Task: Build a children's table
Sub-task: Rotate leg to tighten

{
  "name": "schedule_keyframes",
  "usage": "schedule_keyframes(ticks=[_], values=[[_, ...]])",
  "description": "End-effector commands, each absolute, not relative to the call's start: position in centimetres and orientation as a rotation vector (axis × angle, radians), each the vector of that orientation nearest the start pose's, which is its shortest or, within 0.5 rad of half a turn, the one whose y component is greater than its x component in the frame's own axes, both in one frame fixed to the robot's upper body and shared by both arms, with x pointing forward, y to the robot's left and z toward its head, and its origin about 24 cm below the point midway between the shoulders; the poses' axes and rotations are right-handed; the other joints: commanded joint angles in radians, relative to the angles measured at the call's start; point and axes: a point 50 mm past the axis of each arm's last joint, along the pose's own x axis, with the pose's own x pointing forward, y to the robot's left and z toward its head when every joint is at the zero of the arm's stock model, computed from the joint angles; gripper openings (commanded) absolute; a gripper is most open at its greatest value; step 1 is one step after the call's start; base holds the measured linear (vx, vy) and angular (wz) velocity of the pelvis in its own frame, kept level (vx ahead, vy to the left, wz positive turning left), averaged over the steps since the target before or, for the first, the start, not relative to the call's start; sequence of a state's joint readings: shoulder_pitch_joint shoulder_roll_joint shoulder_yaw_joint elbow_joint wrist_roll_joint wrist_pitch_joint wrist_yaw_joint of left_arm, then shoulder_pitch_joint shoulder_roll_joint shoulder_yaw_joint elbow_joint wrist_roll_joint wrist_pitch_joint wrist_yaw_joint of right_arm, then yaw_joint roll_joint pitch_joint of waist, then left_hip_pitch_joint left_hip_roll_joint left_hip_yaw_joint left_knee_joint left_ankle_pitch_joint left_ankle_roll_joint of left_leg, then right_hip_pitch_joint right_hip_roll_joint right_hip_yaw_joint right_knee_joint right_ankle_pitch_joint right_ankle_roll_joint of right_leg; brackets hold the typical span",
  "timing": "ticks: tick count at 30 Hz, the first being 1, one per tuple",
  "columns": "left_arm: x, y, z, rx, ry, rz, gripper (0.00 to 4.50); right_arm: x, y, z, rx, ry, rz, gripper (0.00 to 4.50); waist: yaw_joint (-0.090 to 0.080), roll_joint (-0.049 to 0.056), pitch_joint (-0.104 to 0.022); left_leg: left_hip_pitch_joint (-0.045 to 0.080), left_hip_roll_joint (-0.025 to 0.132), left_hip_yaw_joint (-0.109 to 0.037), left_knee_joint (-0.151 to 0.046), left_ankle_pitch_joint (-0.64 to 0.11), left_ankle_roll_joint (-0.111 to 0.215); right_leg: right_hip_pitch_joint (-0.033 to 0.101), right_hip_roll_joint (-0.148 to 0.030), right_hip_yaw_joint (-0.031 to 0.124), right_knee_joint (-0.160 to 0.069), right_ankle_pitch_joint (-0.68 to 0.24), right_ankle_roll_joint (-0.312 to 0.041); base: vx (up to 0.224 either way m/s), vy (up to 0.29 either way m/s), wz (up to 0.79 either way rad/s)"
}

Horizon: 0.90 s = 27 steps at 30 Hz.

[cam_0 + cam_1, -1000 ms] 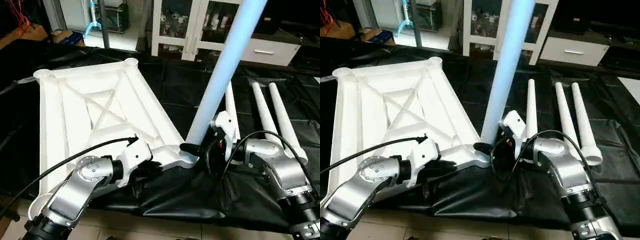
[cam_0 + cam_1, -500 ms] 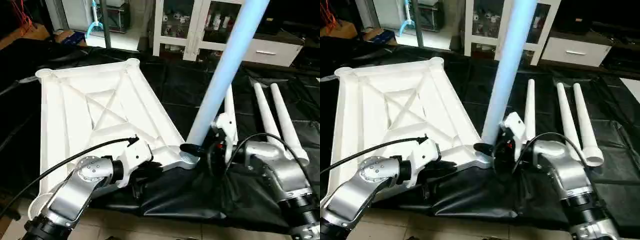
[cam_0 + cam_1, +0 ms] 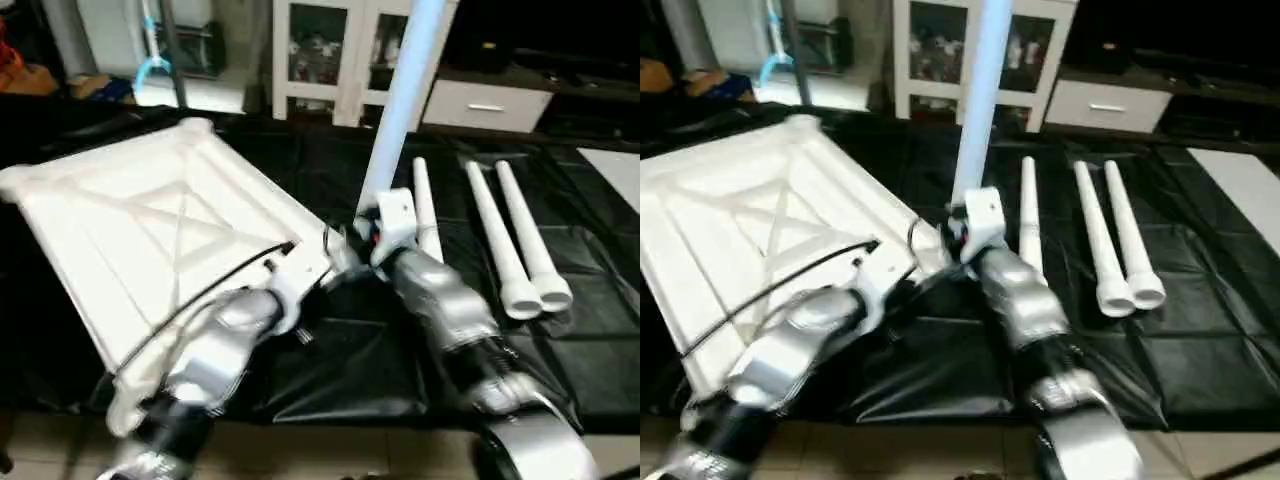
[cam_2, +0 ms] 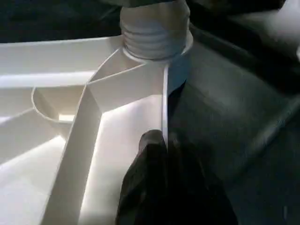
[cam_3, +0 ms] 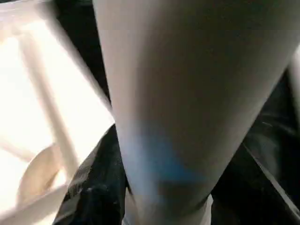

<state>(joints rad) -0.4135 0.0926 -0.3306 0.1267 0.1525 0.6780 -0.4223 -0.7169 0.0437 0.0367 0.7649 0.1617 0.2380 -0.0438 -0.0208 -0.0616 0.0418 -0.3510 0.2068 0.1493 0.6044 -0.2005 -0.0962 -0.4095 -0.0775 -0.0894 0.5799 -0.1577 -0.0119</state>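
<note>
At the tabletop's (image 3: 150,230) near corner socket (image 4: 157,35), the leg (image 3: 400,100) now stands nearly upright, less tilted than a second ago; right claw (image 5: 117,187) grasps its base; left claw (image 4: 161,173) clenched on the tabletop's rim; three spare legs (image 3: 500,240) lie on the black sheet (image 3: 330,370).

A black sheet (image 3: 330,370) covers the work surface, creased and glossy, its near edge hanging over a pale tiled floor (image 3: 330,450). At the far side stands a white cabinet with glass doors (image 3: 940,45), small items showing dimly behind the panes. Just beside it is a low white drawer unit (image 3: 1110,103) with a bar handle. A white flat board (image 3: 1245,190) lies on the sheet at the far right edge.
</note>
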Motion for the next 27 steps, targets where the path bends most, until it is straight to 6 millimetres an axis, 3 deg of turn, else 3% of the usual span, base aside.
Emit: schedule_keyframes(ticks=[1, 2, 5, 10, 12, 13, 15, 17, 18, 22, 23, 25, 26, 27], values=[[30.1, 5.2, 6.1, 0.356, 0.421, -0.676, 0.0, 35.3, -8.5, 2.0, 0.01, 0.483, 0.058, 1.91, -0.001, 0.022, -0.049, 0.009, 0.011, -0.008, -0.083, -0.437, -0.023, 0.031, -0.052, 0.022, -0.091, -0.482, -0.074, 0.0, 0.0, 0.0], [30.1, 5.2, 6.2, 0.355, 0.417, -0.671, 0.0, 35.5, -8.3, 2.2, 0.028, 0.464, 0.055, 1.91, -0.004, 0.015, -0.048, 0.005, 0.01, -0.008, -0.084, -0.438, -0.02, 0.033, -0.053, 0.021, -0.088, -0.472, -0.079, 0.0, 0.0, 0.0], [30.2, 5.5, 6.3, 0.348, 0.419, -0.659, 0.0, 35.7, -7.8, 2.6, 0.049, 0.438, 0.071, 1.91, 0.0, 0.014, -0.052, -0.003, 0.011, -0.004, -0.086, -0.393, -0.014, 0.038, -0.055, 0.029, -0.079, -0.41, -0.093, 0.0, 0.0, 0.0], [29.8, 7.0, 6.1, 0.386, 0.373, -0.718, 0.0, 36.3, -6.5, 5.1, 0.042, 0.251, 0.317, 1.91, 0.008, 0.015, -0.059, -0.011, 0.012, 0.0, -0.084, -0.32, 0.006, 0.047, -0.058, 0.034, -0.068, -0.335, -0.12, 0.0, 0.0, 0.0], [29.3, 7.5, 6.1, 0.395, 0.346, -0.772, 0.0, 36.2, -6.8, 5.9, 0.036, 0.193, 0.377, 2.6, 0.011, 0.015, -0.064, -0.015, 0.018, 0.006, -0.083, -0.236, 0.019, 0.051, -0.055, 0.039, -0.052, -0.216, -0.157, 0.0, 0.0, 0.0], [29.1, 7.7, 6.2, 0.397, 0.333, -0.8, 0.0, 36.2, -7.0, 6.3, 0.033, 0.168, 0.403, 2.63, 0.011, 0.015, -0.064, -0.015, 0.018, 0.006, -0.083, -0.236, 0.019, 0.051, -0.055, 0.039, -0.052, -0.216, -0.157, 0.055, -0.017, 0.03], [28.0, 8.9, 6.2, 0.422, 0.3, -0.903, 0.0, 35.3, -8.2, 7.4, 0.03, 0.121, 0.527, 2.69, 0.028, 0.017, -0.068, -0.013, 0.017, 0.013, -0.074, -0.088, 0.062, 0.056, -0.049, 0.043, -0.026, -0.021, -0.208, 0.053, -0.014, 0.03], [26.9, 10.0, 6.1, 0.42, 0.301, -0.984, 0.0, 34.2, -9.5, 8.0, 0.004, 0.104, 0.658, 3.0, 0.037, 0.019, -0.064, -0.012, 0.017, 0.017, -0.072, -0.06, 0.087, 0.054, -0.05, 0.047, -0.021, 0.011, -0.228, 0.0, 0.0, 0.0], [26.7, 10.1, 6.1, 0.42, 0.303, -0.998, 0.0, 34.0, -9.8, 8.1, -0.001, 0.104, 0.683, 3.06, 0.045, 0.019, -0.063, -0.012, 0.019, 0.017, -0.072, -0.067, 0.096, 0.06, -0.051, 0.048, -0.022, -0.002, -0.225, 0.0, 0.0, 0.0], [25.4, 11.2, 6.1, 0.392, 0.317, -1.086, 0.0, 32.2, -12.3, 8.3, -0.063, 0.133, 0.853, 3.44, 0.06, 0.021, -0.053, -0.006, 0.024, 0.019, -0.079, -0.144, 0.071, 0.054, -0.05, 0.049, -0.035, -0.132, -0.213, 0.0, 0.0, 0.0], [25.2, 11.3, 6.2, 0.379, 0.321, -1.099, 0.0, 31.8, -12.9, 8.3, -0.076, 0.147, 0.883, 3.44, 0.062, 0.021, -0.049, -0.002, 0.025, 0.023, -0.081, -0.173, 0.062, 0.046, -0.051, 0.052, -0.041, -0.179, -0.209, 0.0, 0.0, 0.0], [24.8, 11.4, 6.3, 0.371, 0.314, -1.131, 0.0, 31.2, -13.9, 8.3, -0.097, 0.172, 0.924, 3.68, 0.061, 0.019, -0.047, -0.004, 0.022, 0.022, -0.083, -0.202, 0.05, 0.049, -0.05, 0.052, -0.043, -0.233, -0.197, 0.0, 0.0, 0.0], [24.3, 11.4, 6.5, 0.362, 0.308, -1.178, 0.0, 30.5, -15.1, 8.3, -0.116, 0.209, 0.975, 3.68, 0.065, 0.018, -0.04, 0.004, 0.024, 0.025, -0.085, -0.249, 0.044, 0.04, -0.048, 0.056, -0.055, -0.313, -0.169, 0.0, 0.0, 0.0], [24.2, 11.4, 6.5, 0.36, 0.307, -1.187, 0.0, 30.4, -15.4, 8.3, -0.119, 0.216, 0.983, 3.78, 0.066, 0.018, -0.039, 0.005, 0.025, 0.024, -0.086, -0.271, 0.04, 0.039, -0.049, 0.058, -0.058, -0.354, -0.156, 0.0, 0.0, 0.0]])
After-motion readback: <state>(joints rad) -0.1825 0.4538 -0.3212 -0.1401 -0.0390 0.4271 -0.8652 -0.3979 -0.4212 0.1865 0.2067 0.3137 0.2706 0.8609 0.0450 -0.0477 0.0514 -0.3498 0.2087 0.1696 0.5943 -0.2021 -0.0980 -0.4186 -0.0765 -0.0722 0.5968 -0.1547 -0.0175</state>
